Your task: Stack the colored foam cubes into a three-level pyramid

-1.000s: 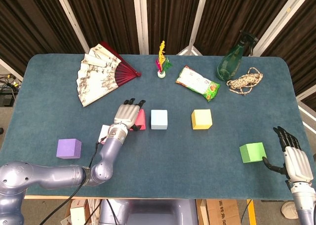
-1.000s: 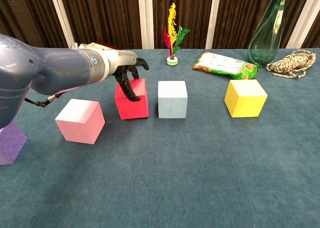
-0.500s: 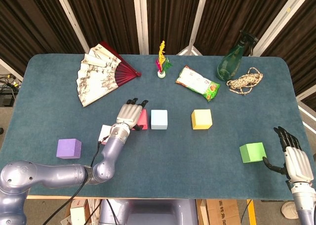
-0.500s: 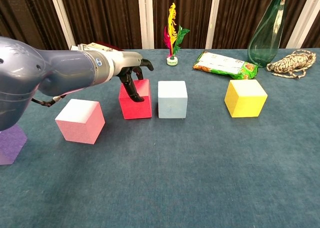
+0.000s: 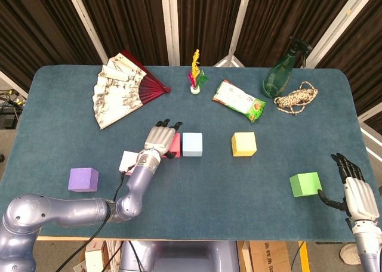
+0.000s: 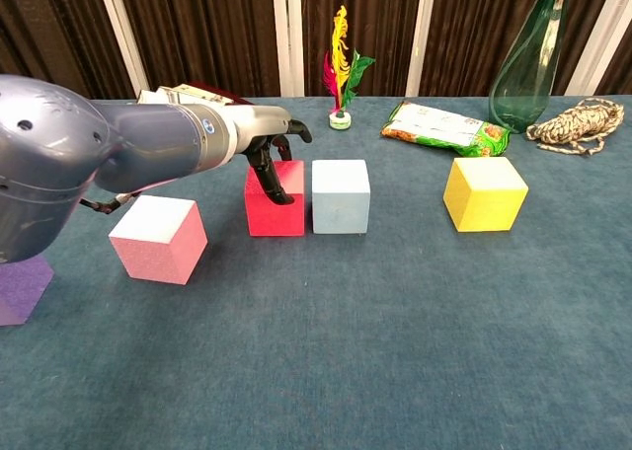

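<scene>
**Desk:** What's on your screens?

**Operator:** I have my left hand [image 6: 272, 154] draped over the red cube [image 6: 277, 197], thumb at its front face, fingers reaching behind it, gripping it on the blue-green table [image 5: 197, 188]. The red cube sits just beside the light blue cube [image 6: 341, 195]; from the chest camera a narrow gap shows between their sides.

**Desk:** The other cubes?

**Operator:** All at table level, nothing stacked. The pink cube [image 6: 158, 239] lies near my left forearm, left of and nearer than the red one. The purple cube [image 5: 83, 179] sits further left, well apart. The yellow cube [image 6: 485, 193] stands right of the light blue one with a clear gap. The green cube [image 5: 305, 184] is far to the right, near the table's front edge.

**Desk:** And the right hand?

**Operator:** My right hand [image 5: 353, 187] hangs just beside the green cube, holding nothing, fingers held loosely apart and pointing away from me, thumb toward the cube.

**Desk:** Any readable labels?

**Operator:** The snack packet [image 5: 239, 100], white, green and red, carries print too small for me to read. Along the back I also see a painted folding fan [image 5: 122, 88] spread flat, a feathered shuttlecock [image 5: 196, 75] upright, a dark green spray bottle [image 5: 282, 73] and a coil of rope [image 5: 296, 98] just beside it.
</scene>
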Controlling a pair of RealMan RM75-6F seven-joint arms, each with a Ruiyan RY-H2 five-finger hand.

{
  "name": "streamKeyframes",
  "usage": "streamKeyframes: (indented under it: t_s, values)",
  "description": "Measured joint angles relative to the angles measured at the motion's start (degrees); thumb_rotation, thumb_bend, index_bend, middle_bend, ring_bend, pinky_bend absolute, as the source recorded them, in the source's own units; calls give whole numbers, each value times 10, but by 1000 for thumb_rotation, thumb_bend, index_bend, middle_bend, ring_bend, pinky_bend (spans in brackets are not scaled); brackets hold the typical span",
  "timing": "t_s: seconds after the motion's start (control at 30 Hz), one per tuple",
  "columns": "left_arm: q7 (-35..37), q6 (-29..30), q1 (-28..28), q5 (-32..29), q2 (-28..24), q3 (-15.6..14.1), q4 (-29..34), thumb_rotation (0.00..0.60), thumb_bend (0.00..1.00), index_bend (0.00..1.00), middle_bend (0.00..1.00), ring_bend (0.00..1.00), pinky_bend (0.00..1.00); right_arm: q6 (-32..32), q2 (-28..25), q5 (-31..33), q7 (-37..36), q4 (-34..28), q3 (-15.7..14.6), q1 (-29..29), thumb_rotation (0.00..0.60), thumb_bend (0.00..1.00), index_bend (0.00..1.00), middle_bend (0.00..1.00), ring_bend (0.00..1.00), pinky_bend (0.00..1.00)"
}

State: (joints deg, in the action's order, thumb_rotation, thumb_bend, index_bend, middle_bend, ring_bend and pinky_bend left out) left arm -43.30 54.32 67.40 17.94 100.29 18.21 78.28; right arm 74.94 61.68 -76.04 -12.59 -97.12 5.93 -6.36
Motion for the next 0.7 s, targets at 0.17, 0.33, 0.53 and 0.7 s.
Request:
streamKeyframes:
  t_s: [0.17, 0.33, 0.53, 0.7]
  values:
    - [3, 0, 4, 2, 4, 2, -3, 600, 425, 97, 351, 47, 95, 2, 0, -1, -2, 0, 1, 1, 600, 325, 0, 0, 0, 0]
    - [7, 1, 6, 3, 4, 3, -4, 600, 426, 97, 351, 47, 95, 2, 0, -1, -3, 1, 1, 1, 600, 324, 0, 0, 0, 0]
    - [7, 2, 6, 3, 2, 1, -2, 600, 426, 97, 350, 47, 95, 2, 0, 0, -4, 1, 1, 2, 600, 325, 0, 0, 0, 0]
    - [9, 0, 6, 0, 2, 0, -5, 600, 419, 97, 345, 47, 94, 3, 0, -1, -4, 1, 1, 2, 600, 324, 0, 0, 0, 0]
